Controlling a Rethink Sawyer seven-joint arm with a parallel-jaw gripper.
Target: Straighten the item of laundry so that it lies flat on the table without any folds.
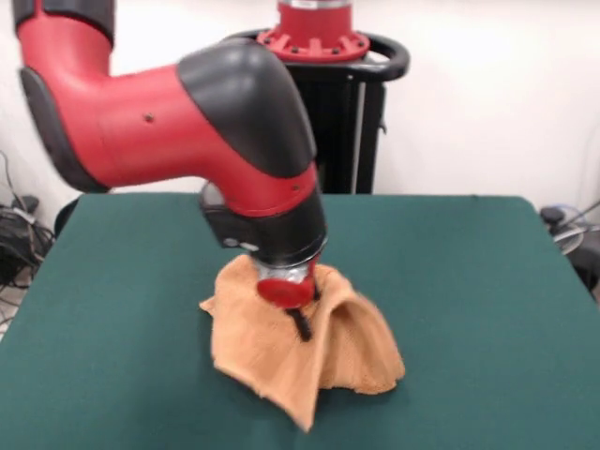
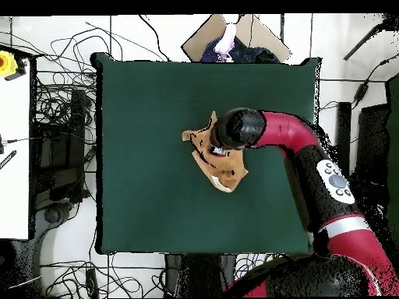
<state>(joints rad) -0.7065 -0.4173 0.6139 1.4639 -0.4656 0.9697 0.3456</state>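
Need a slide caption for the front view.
Sawyer gripper lifting the orange towel into a peaked, folded tent above the green table.

Arm (image 1: 187, 122) low, tool (image 1: 300, 323) downward

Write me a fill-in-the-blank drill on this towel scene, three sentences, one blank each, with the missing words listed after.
1. The towel is not flat: it is lifted into a tent shape under the robot's ____.
2. The table has a dark ____ top.
3. In the overhead view, the arm covers part of the ____.

Missing words: gripper; green; towel
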